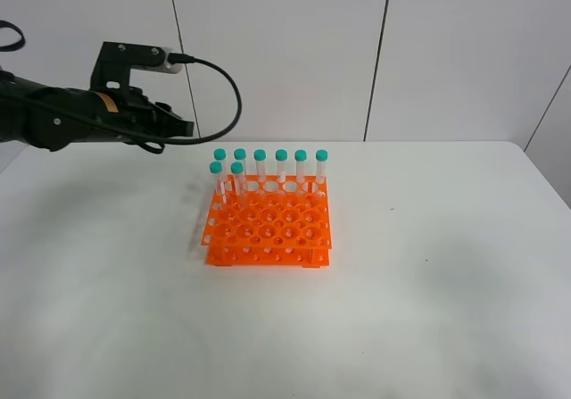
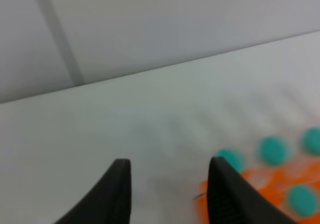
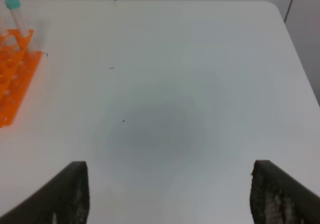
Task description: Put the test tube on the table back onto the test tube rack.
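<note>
The orange test tube rack (image 1: 268, 228) stands in the middle of the white table (image 1: 446, 265). Several teal-capped tubes (image 1: 281, 165) stand upright in its back row, and two more stand in the second row at the left. No tube lies loose on the table in any view. My left gripper (image 1: 186, 128) hangs in the air behind and left of the rack. In the left wrist view it (image 2: 170, 176) is open and empty, with blurred teal caps (image 2: 273, 150) and the rack (image 2: 270, 179) beside it. My right gripper (image 3: 170, 194) is wide open and empty over bare table. It is not seen in the exterior view.
White wall panels rise behind the table's back edge (image 1: 428, 143). In the right wrist view the rack's edge (image 3: 15, 78) and one upright tube (image 3: 15, 13) show at the side, and the table's rounded corner (image 3: 272, 6) lies far off.
</note>
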Robot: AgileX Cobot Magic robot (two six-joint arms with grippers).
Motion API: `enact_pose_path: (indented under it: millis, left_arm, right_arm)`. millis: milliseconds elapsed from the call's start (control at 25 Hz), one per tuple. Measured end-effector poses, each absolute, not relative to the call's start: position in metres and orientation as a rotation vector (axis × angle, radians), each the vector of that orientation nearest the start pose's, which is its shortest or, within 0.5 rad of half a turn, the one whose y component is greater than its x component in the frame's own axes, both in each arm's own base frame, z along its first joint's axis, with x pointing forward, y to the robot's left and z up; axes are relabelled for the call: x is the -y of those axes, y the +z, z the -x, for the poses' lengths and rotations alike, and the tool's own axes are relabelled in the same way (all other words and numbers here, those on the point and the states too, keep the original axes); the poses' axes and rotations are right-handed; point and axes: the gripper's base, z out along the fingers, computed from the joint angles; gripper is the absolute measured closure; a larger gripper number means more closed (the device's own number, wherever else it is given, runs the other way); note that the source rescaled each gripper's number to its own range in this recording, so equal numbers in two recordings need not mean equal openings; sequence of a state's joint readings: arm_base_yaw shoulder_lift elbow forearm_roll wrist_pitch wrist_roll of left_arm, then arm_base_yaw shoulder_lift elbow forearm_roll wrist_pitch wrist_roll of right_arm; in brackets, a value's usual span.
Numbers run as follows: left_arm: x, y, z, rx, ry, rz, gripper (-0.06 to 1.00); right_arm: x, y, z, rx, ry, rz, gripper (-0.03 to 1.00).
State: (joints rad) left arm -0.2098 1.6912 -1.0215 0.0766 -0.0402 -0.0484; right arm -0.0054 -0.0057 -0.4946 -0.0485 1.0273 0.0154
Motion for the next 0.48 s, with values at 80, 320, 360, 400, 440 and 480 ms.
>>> enact_pose_path:
  millis: [80, 320, 360, 400, 440, 480]
  left_arm:
    - [0.061, 0.230, -0.362, -2.171, -0.073, -0.223, 0.70]
    - [0.035, 0.212, -0.349, -2.425, -0.013, -0.289, 0.47]
    - [0.034, 0.211, -0.347, -2.453, -0.013, -0.305, 0.30]
    - [0.033, 0.209, -0.345, -2.477, -0.018, -0.300, 0.16]
    - [0.032, 0.209, -0.344, -2.494, -0.025, -0.286, 0.09]
    - [0.032, 0.209, -0.342, -2.517, -0.037, -0.269, 0.04]
  right_arm:
    - [0.004, 0.279, 0.004, -2.010, -0.051, -0.022, -0.03]
    - [0.004, 0.279, 0.004, -2.010, -0.051, -0.022, -0.03]
    - [0.004, 0.279, 0.004, -2.010, -0.051, -0.022, -0.03]
    - [0.004, 0.279, 0.004, -2.010, -0.051, -0.022, -0.03]
    - [0.004, 0.279, 0.004, -2.010, -0.051, -0.022, -0.03]
    - [0.004, 0.279, 0.004, -2.010, -0.051, -0.022, -0.03]
